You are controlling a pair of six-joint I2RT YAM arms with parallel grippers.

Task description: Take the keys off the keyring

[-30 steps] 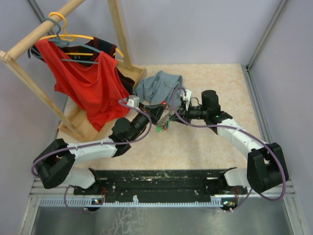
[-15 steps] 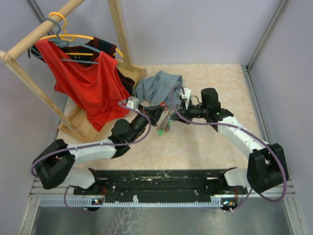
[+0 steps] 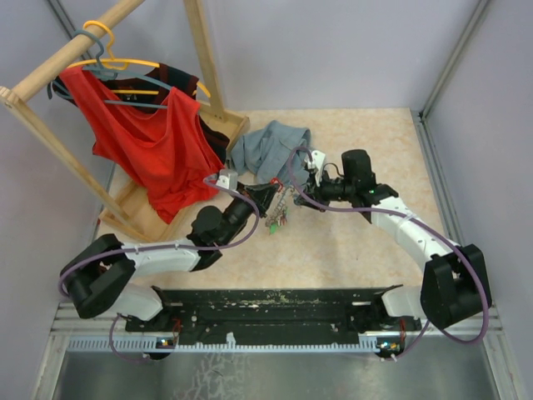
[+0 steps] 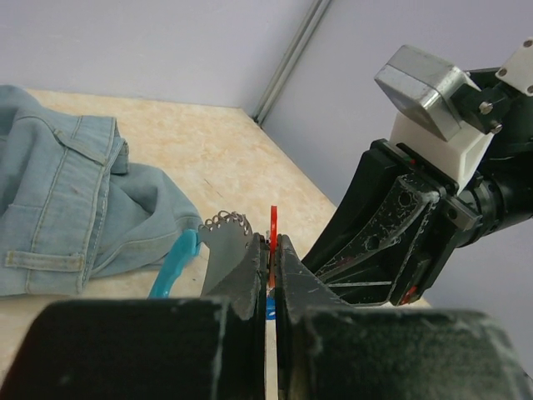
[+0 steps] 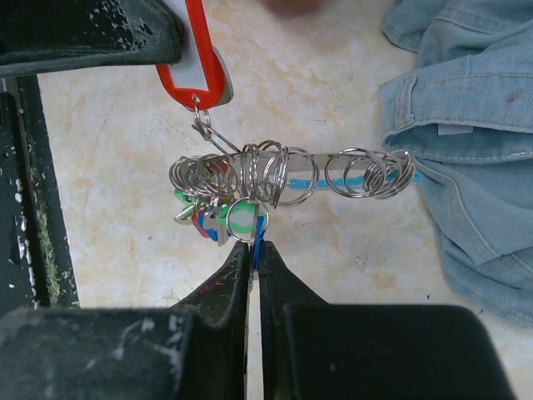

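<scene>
The keyring is a light blue bar (image 5: 346, 181) strung with several silvery rings (image 5: 250, 171), held off the table between my two grippers. The keys (image 5: 204, 218), with green, red and blue heads, hang in a bunch under it; they also show in the top view (image 3: 274, 222). My left gripper (image 4: 269, 247) is shut on a red key tag (image 4: 272, 227) clipped to the rings; the tag also shows in the right wrist view (image 5: 196, 71). My right gripper (image 5: 255, 250) is shut on a blue key head (image 5: 259, 236). In the top view the left gripper (image 3: 265, 197) and right gripper (image 3: 293, 197) nearly touch.
A crumpled denim garment (image 3: 268, 146) lies just behind the grippers. A wooden clothes rack (image 3: 50, 67) with a red shirt (image 3: 150, 142) on hangers stands at the back left, its base (image 3: 137, 212) next to my left arm.
Both grippers have shifted slightly, and the bunch of keys now hangs a little lower between them. Both grips are unchanged.
</scene>
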